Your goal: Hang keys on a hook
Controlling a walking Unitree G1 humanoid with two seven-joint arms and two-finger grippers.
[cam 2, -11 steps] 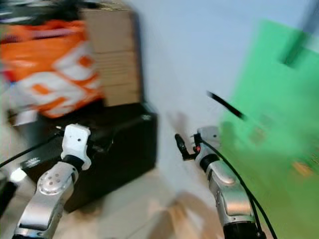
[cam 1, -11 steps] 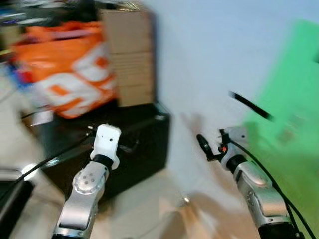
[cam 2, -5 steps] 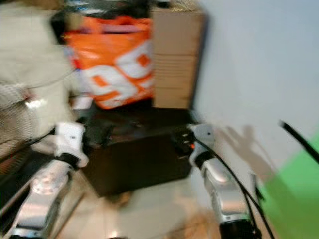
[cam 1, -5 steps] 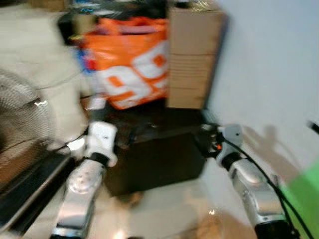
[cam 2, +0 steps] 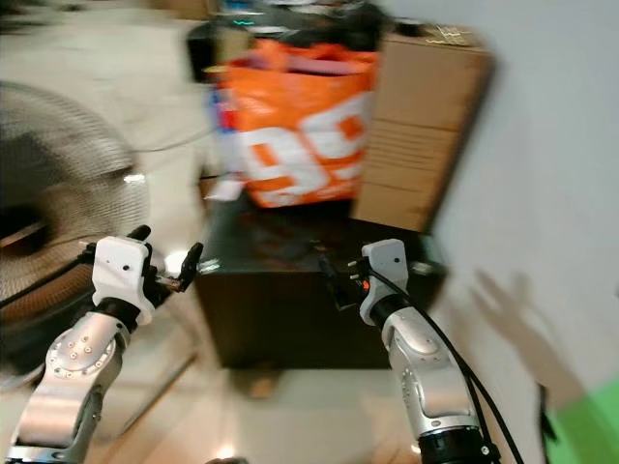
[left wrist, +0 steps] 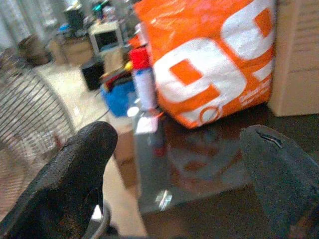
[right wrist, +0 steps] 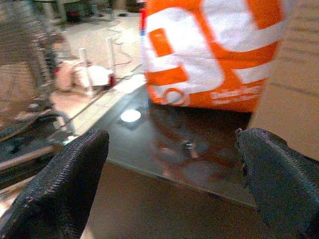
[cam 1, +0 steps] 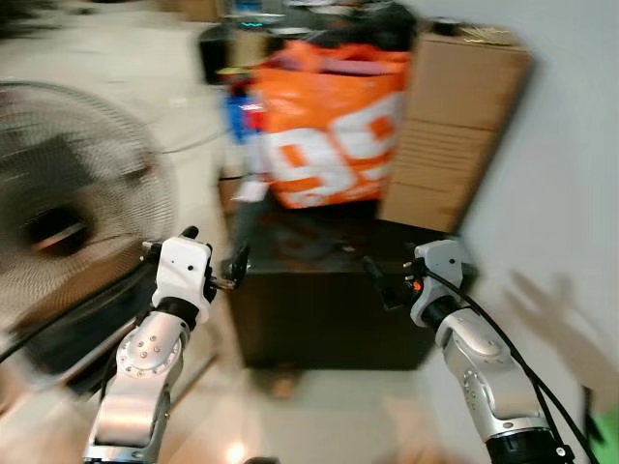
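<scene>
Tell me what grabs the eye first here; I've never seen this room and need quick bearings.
The orange bag with big white numerals stands out, sitting on a dark cabinet beside a cardboard box against the wall. A large fan fills the robot's left side. Both the left gripper and right gripper are raised before the cabinet, jaws open and empty.

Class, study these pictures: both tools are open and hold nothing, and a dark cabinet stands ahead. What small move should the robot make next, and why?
Probably ease the right tool forward and down toward the small metallic item on the dark cabinet top in front of the orange bag. It may be the keys, though blur makes that uncertain. Both tools are open and carry nothing, the left tool included.
</scene>
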